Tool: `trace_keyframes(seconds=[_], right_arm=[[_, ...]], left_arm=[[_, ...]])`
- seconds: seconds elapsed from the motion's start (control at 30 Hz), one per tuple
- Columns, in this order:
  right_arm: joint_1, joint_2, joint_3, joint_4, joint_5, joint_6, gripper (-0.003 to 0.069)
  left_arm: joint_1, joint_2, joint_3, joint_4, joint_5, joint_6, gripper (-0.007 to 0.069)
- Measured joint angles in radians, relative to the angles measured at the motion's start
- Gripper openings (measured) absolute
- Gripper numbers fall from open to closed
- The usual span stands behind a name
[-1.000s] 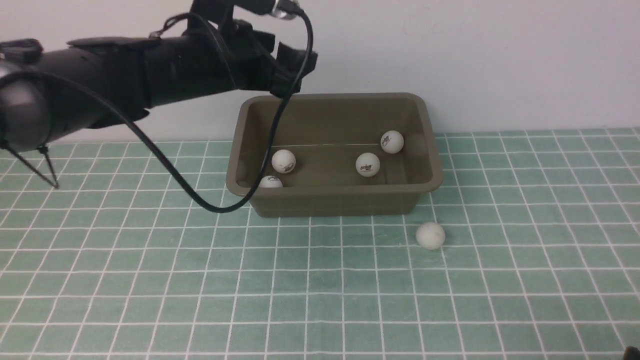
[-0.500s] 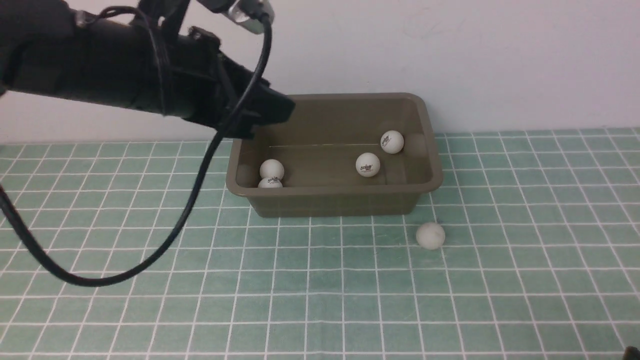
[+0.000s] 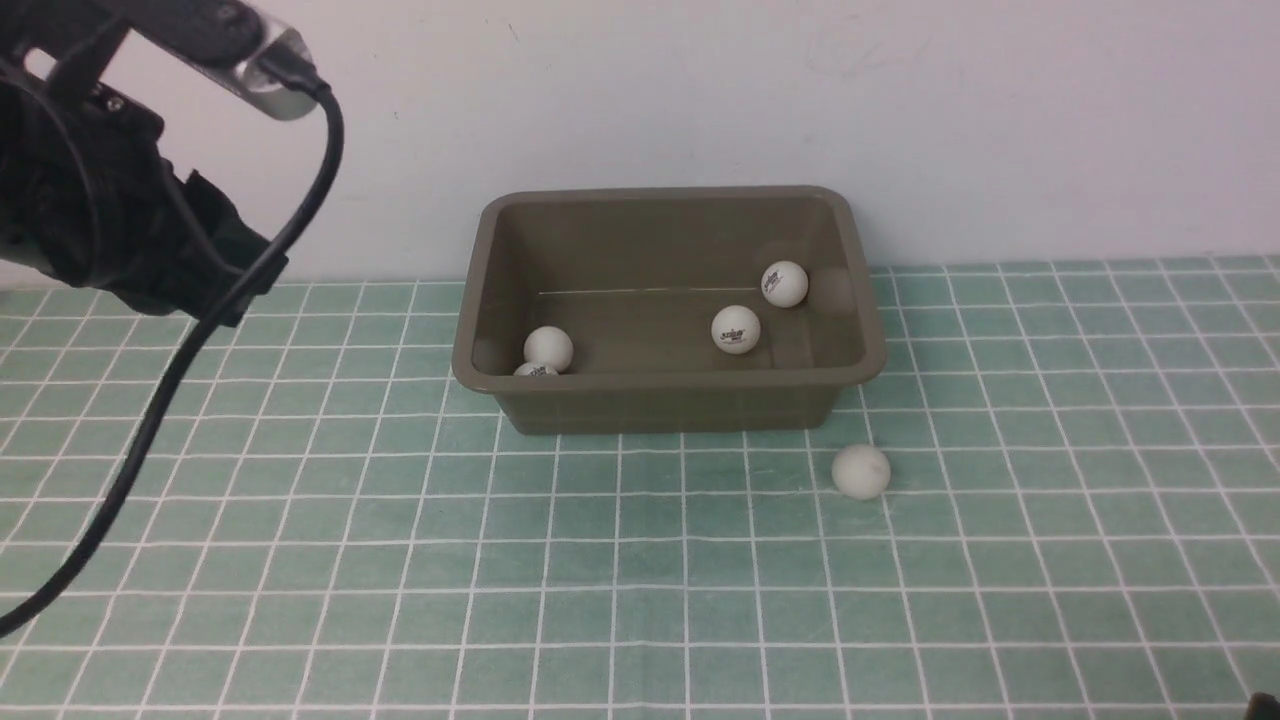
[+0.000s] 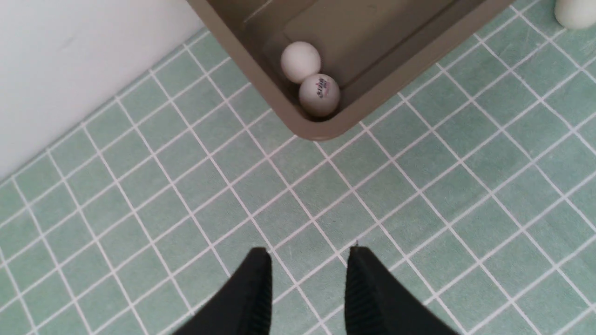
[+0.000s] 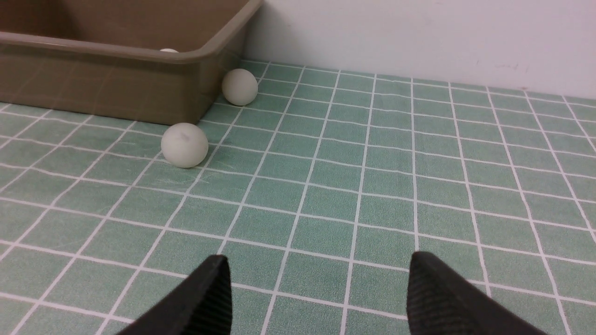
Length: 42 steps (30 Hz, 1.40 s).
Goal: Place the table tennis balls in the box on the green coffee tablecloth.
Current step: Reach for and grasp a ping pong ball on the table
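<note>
Front view: one olive-brown box [image 3: 665, 405] holds four small white table tennis balls [image 3: 736, 329], one half hidden, I think. Two more balls [image 5: 184, 144] lie on the green checked cloth [image 3: 640, 580] by its right end. The left gripper [image 4: 307, 253] has its jaws close together, empty. The right gripper [image 5: 319, 263] has its jaws spread wide.

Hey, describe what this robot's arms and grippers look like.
The left arm is matte black and bulky, with a black cable looping from a silver plug. Both the left gripper and right gripper have black tapered fingers with ribbed inner pads.
</note>
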Motion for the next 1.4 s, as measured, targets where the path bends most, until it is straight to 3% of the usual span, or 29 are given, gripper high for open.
trace_keyframes(seconds=[0.53, 1.03, 1.4], right_arm=[[0.0, 0.0, 0.0, 0.0, 0.0, 0.0, 0.0462], [0.0, 0.0, 0.0, 0.0, 0.0, 0.0, 0.0462], [0.0, 0.0, 0.0, 0.001, 0.0, 0.0, 0.0462]], left_arm=[[0.003, -0.091, 0.0, 0.003, -0.047, -0.043, 0.0205], [0.003, -0.091, 0.0, -0.152, -0.047, -0.043, 0.0205], [0.003, -0.091, 0.0, -0.167, -0.025, -0.017, 0.0205]])
